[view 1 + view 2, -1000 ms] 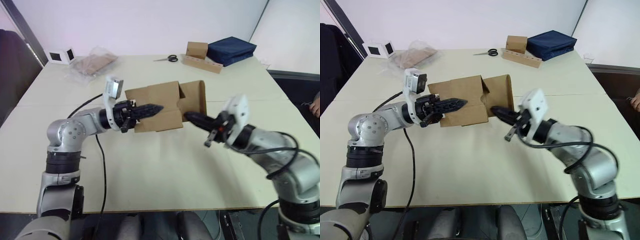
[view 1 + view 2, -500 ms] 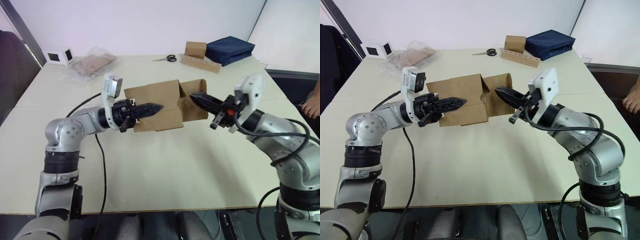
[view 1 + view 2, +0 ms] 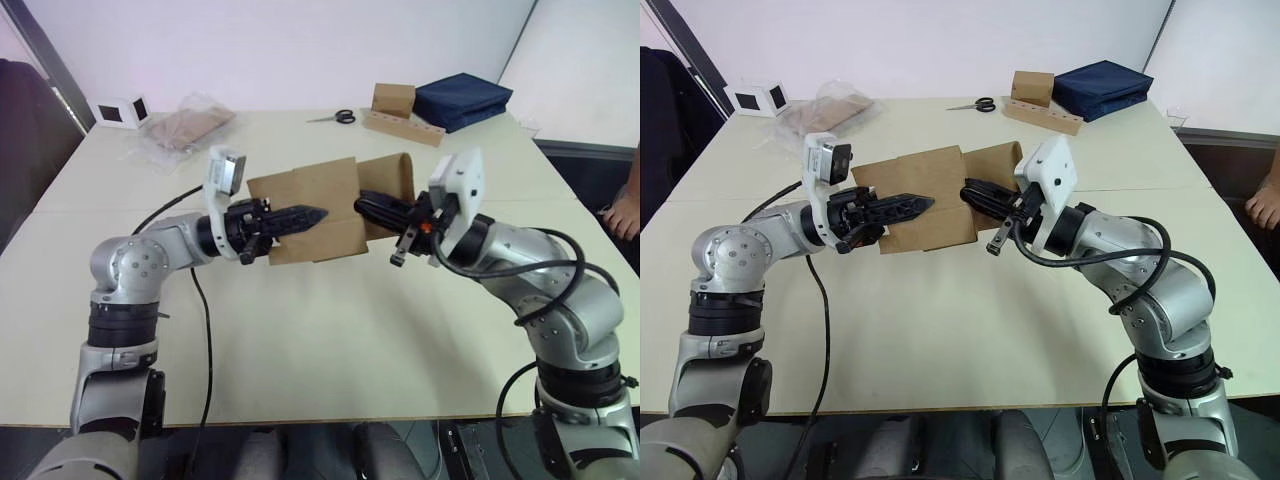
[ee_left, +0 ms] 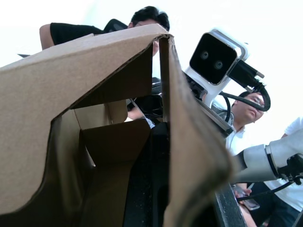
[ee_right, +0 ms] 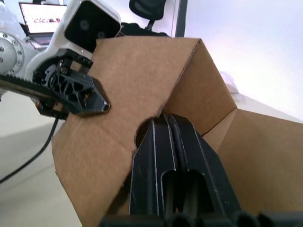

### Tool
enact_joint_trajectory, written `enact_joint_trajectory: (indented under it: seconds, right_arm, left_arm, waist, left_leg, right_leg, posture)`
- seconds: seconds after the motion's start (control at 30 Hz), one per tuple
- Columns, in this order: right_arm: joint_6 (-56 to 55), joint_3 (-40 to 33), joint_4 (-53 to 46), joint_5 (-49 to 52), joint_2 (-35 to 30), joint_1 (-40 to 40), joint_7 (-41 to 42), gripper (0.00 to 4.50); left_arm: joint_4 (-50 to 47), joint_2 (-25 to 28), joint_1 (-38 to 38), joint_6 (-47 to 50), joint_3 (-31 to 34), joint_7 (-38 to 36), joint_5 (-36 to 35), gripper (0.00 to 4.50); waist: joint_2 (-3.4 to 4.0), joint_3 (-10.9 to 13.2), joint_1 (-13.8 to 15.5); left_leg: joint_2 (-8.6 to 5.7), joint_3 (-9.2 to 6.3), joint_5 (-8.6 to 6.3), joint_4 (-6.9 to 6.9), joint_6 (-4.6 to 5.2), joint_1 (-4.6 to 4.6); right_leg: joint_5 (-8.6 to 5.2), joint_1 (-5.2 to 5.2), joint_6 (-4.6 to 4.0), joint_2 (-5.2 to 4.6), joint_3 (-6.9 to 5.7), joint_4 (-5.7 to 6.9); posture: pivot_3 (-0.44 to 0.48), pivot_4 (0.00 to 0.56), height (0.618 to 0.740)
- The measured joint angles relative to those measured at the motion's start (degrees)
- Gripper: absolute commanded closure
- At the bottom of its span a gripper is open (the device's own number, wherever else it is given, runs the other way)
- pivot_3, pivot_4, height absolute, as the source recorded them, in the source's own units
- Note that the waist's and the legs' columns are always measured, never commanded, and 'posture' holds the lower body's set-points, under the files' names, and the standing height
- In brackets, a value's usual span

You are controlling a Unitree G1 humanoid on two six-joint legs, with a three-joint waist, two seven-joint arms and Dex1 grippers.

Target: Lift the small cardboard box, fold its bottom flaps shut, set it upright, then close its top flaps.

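The small cardboard box (image 3: 318,208) is held above the table (image 3: 330,340), long axis running left-right; left gripper (image 3: 300,216) is pinched shut on its near wall, right gripper (image 3: 372,205) has its fingers pressed together, tips against the open right-end flaps, so it's the nearer arm.

The right gripper (image 3: 362,201) has shifted slightly up and left at the right end of the small cardboard box (image 3: 318,210), apparently pressing its right-hand flap (image 3: 392,180) inward.
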Motion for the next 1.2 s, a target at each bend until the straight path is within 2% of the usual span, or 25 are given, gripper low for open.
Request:
enact_joint_trajectory:
  seconds: [0.13, 0.2, 0.3, 0.4, 0.63, 0.8, 0.97, 1.2]
  right_arm:
    - [1.3, -6.3, -0.1, 2.5, -3.3, 1.0, 0.4, 4.5]
    - [3.3, -12.1, 0.5, 7.3, -4.6, 1.7, 0.5, 4.5]
    - [5.1, -17.2, 3.3, 11.3, -6.0, 2.8, 1.5, 4.5]
    - [8.0, -22.6, 9.8, 16.3, -7.5, 5.3, 3.7, 3.7]
    - [10.1, -24.3, 18.2, 20.2, -7.6, 6.2, 6.0, 0.83]
    - [10.0, -20.5, 17.4, 20.5, -3.5, 7.5, 5.2, 0.83]
    - [11.0, -18.3, 13.7, 25.0, 0.1, 7.6, 2.2, 0.83]
    - [12.2, -18.0, 8.3, 33.0, 0.9, 7.6, -2.8, 0.83]
  left_arm:
    - [-0.4, 0.7, 0.0, 0.9, 0.2, 0.1, -1.0, 4.41]
    - [-0.7, 1.3, 0.0, 1.3, 0.2, 0.1, -1.5, 4.41]
    - [-0.8, 1.8, 0.0, 2.1, 0.2, -0.1, -2.3, 4.41]
    - [-0.9, 3.0, 0.0, 3.5, 0.7, -0.2, -3.6, 4.5]
    - [-1.2, 3.1, -0.6, 4.5, 0.6, -0.7, -5.2, 4.5]
    - [-1.7, 3.1, -0.9, 4.8, 0.6, -1.1, -6.0, 4.5]
    - [-2.2, 3.0, -0.9, 4.9, 0.6, -1.1, -6.6, 4.5]
    - [-2.1, 3.1, -0.9, 4.7, 0.0, -1.4, -6.3, 4.5]
  waist:
    - [0.0, 0.0, 0.0]
    - [0.0, 0.0, 0.0]
    - [-0.01, 0.0, 0.0]
    - [-0.01, 0.0, 0.0]
    - [0.0, 0.0, -0.1]
    - [0.0, 0.0, -0.2]
    - [0.04, 0.0, 0.0]
    - [0.04, 0.0, -0.1]
  left_leg:
    - [0.0, 0.0, 0.0, 0.0, 0.0, 0.0]
    - [0.0, 0.0, 0.0, -0.01, 0.01, 0.0]
    - [0.0, 0.01, -0.01, -0.01, 0.01, 0.0]
    - [0.0, 0.03, -0.01, -0.01, 0.01, 0.0]
    - [0.01, 0.03, -0.01, -0.02, 0.02, 0.01]
    - [0.01, 0.03, -0.01, -0.02, 0.01, 0.01]
    - [0.01, 0.02, 0.0, -0.02, 0.01, 0.0]
    - [0.01, 0.02, -0.01, -0.02, 0.01, 0.0]
  right_leg:
    - [0.0, 0.0, 0.0, 0.01, 0.0, 0.0]
    - [0.0, 0.0, 0.0, 0.01, 0.0, 0.0]
    - [0.0, 0.02, 0.0, 0.01, 0.0, -0.01]
    - [0.0, 0.02, 0.0, 0.0, 0.01, -0.02]
    - [0.0, 0.01, 0.0, 0.02, 0.01, -0.01]
    - [0.0, 0.01, 0.0, 0.03, 0.01, -0.01]
    - [0.0, 0.0, 0.0, 0.01, 0.01, -0.01]
    - [0.0, 0.0, 0.0, 0.02, 0.01, -0.01]
  posture:
    - [0.0, 0.15, 0.74]
    - [0.0, 0.15, 0.74]
    - [0.0, 0.15, 0.74]
    - [0.0, 0.15, 0.74]
    - [0.0, 0.15, 0.74]
    - [0.0, 0.15, 0.74]
    - [0.0, 0.15, 0.74]
    - [0.0, 0.15, 0.74]
